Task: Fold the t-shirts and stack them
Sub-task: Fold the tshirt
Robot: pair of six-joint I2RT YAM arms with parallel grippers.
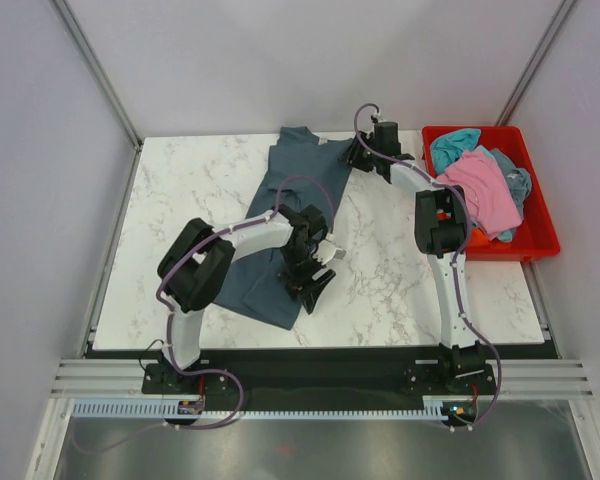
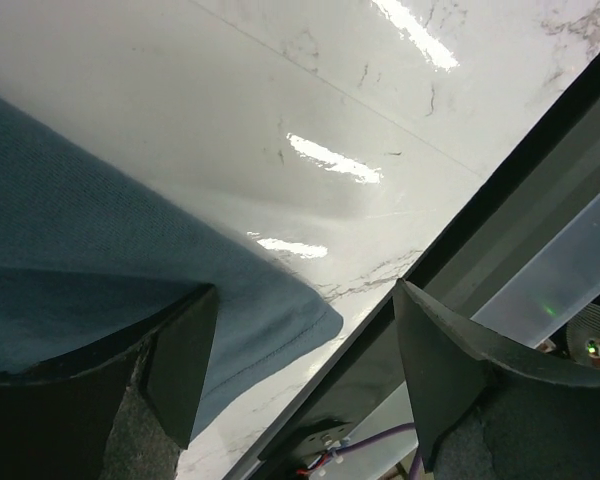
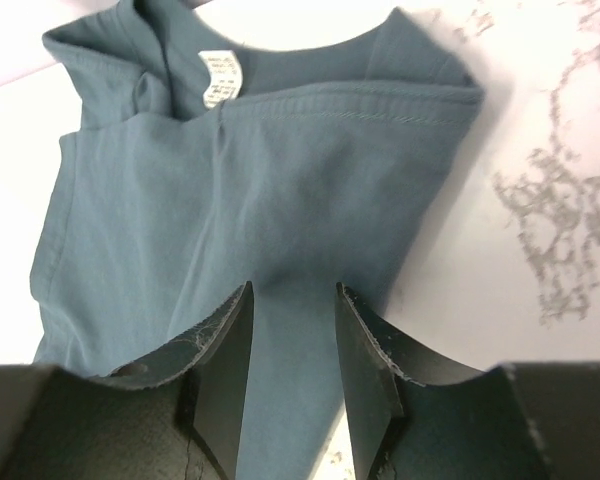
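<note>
One large dark slate-blue soft cloth t-shirt (image 1: 290, 165) lies flat on the white marble-patterned table (image 1: 180, 200). Its long axis runs from the far edge towards the near edge and leans slightly left. The collar points away from the arm bases and the hem towards them. It looks folded lengthwise into a narrow strip, though the left arm crosses its middle and hides how the layers lie. The small white tag (image 3: 220, 78) shows inside the neckline only in the right wrist view, its print too small to read. The left gripper (image 1: 315, 278) hangs over the near right corner of the hem with its jaws wide apart. In its own view (image 2: 305, 292) one finger stands over the cloth and the other over the dark rail at the table's edge (image 2: 460, 260), and the rounded hem corner lies between them. The right gripper (image 1: 358, 155) sits at the shirt's far right shoulder beside the collar. Its jaws (image 3: 295, 295) stand narrowly apart with blue cloth in the gap, and I cannot tell whether they pinch it. Well to the right, the red rectangular plastic bin (image 1: 540, 225) holds a crumpled pink t-shirt (image 1: 480, 185) lying partly over a teal one (image 1: 455, 142). Only a sliver of an orange one (image 1: 477, 238) shows, behind the right arm.
</note>
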